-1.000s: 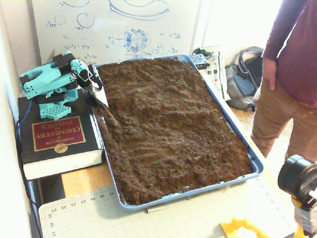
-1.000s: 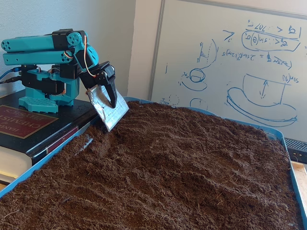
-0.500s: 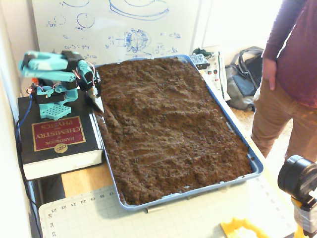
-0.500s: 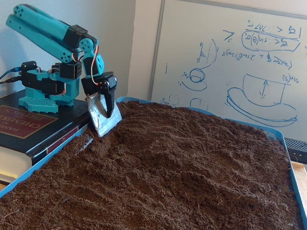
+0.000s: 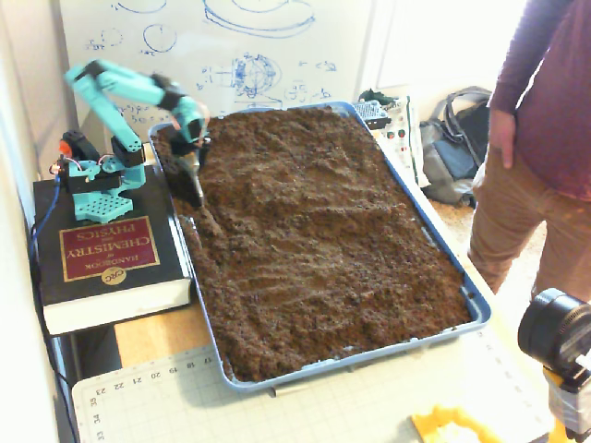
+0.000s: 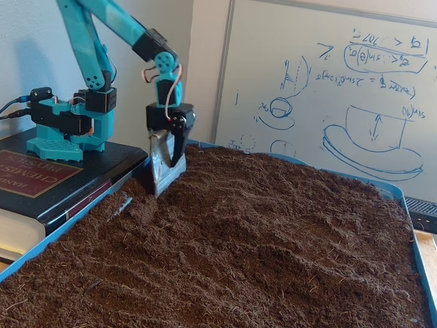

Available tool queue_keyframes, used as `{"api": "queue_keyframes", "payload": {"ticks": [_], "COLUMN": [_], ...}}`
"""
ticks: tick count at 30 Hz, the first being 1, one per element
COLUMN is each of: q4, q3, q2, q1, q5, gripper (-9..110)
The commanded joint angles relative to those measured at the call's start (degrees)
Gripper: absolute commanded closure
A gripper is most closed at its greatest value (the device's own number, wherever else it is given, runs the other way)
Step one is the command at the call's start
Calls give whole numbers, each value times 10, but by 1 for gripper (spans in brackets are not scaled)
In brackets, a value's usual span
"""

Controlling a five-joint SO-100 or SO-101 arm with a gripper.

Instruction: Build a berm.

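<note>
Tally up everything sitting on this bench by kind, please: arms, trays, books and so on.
Robot arm: 1
Metal blade held in its gripper: 1
Blue tray of soil: 1
Book under the arm: 1
Cutting mat: 1
Total: 5
No clear berm shows in the soil yet.
</note>
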Motion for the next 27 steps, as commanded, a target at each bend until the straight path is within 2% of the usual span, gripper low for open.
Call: {"api": "queue_keyframes", "payload": {"ticks": [1, 6, 13, 27], "q4": [-11, -7, -5, 29], "q3": [-121, -251, -367, -322], "q2": [-100, -221, -251, -22], "q1": [2, 2, 3, 41], "q5": [4, 13, 15, 7], "gripper": [101, 101, 101, 101]}}
